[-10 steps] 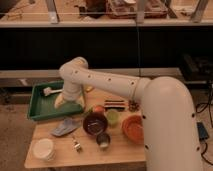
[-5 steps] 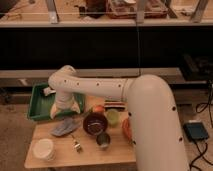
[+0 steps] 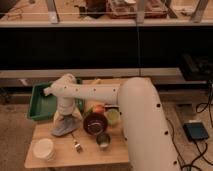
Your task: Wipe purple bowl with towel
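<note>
The dark purple bowl (image 3: 94, 123) stands in the middle of the wooden table (image 3: 75, 156). A grey-blue towel (image 3: 65, 128) lies crumpled just to its left. My white arm reaches across from the right and bends down at the left. My gripper (image 3: 67, 118) is at the top of the towel, right on it, a short way left of the bowl.
A green tray (image 3: 41, 103) sits at the table's back left. A white bowl (image 3: 43, 149) stands at the front left, with a small metal cup (image 3: 103, 141) and a small object (image 3: 77, 146) in front of the purple bowl. A green cup (image 3: 113, 116) and an orange item (image 3: 98, 109) are behind it.
My arm has swung left and lowered, bringing the gripper from over the green tray down onto the towel. The arm now covers the right side of the table.
</note>
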You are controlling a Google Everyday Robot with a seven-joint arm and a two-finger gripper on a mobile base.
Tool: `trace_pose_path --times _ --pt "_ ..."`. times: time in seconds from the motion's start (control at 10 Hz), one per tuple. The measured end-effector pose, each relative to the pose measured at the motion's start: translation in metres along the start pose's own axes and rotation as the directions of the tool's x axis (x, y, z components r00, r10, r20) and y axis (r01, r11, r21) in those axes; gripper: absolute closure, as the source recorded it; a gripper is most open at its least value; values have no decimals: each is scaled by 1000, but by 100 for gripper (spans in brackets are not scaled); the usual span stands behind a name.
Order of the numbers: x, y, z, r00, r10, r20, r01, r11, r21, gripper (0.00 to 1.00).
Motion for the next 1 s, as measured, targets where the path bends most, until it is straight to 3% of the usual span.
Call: trace_pose_path --times 0.3,0.5,0.7,1.0 --pt "-7 -3 19 999 -17 50 17 1000 3 22" --pt "-11 -1 26 998 -17 66 16 1000 10 37" --pt "-11 -1 26 998 -12 57 10 999 31 55" --pt "-12 -4 23 999 -15 44 13 999 42 58"
